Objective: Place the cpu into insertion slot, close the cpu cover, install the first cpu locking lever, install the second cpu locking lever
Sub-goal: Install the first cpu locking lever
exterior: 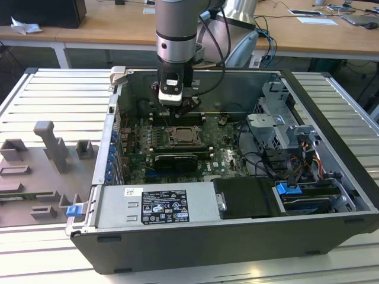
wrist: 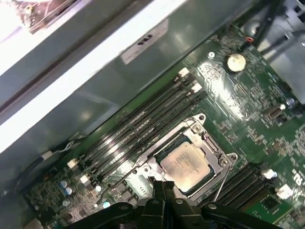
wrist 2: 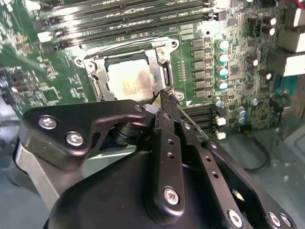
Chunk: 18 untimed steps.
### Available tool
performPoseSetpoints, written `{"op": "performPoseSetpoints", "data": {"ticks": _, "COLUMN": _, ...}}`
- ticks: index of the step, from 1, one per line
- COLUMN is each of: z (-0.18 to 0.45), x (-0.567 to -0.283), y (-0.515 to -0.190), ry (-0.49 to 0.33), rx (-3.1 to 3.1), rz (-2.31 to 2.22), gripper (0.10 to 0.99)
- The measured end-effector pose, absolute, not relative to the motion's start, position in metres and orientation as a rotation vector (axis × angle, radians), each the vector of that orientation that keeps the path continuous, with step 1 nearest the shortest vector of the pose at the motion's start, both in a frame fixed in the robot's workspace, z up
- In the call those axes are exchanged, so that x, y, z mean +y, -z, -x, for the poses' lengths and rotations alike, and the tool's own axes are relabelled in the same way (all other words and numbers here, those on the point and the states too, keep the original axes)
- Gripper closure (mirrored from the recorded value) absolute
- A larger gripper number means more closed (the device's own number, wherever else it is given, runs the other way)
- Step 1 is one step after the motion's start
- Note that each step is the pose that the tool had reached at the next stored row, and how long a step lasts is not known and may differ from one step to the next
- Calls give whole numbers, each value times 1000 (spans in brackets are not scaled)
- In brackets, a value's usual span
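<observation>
Hand (wrist: 164,187), fingers pressed together on nothing visible, sits at the edge of the insertion slot (wrist: 227,161), where the cpu (wrist: 185,162) lies flat under the lowered cpu cover (wrist: 156,166); chip probably light, stiff, fragile, best gripped by its side edges.

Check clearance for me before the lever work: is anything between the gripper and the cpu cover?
Nothing visible. In the first wrist view the gripper, fingers together, sits at the edge of the cpu cover, which lies over the cpu; a thin wire lever runs alongside.
</observation>
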State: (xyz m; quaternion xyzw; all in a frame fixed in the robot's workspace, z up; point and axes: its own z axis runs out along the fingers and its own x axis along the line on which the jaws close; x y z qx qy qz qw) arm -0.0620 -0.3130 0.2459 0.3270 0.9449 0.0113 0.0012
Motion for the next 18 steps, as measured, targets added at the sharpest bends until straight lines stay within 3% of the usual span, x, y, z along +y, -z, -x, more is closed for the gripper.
{"op": "performPoseSetpoints", "data": {"ticks": 18, "z": 63, "x": -313, "y": -246, "ry": -36, "rx": 3046, "rz": -766, "gripper": 980}}
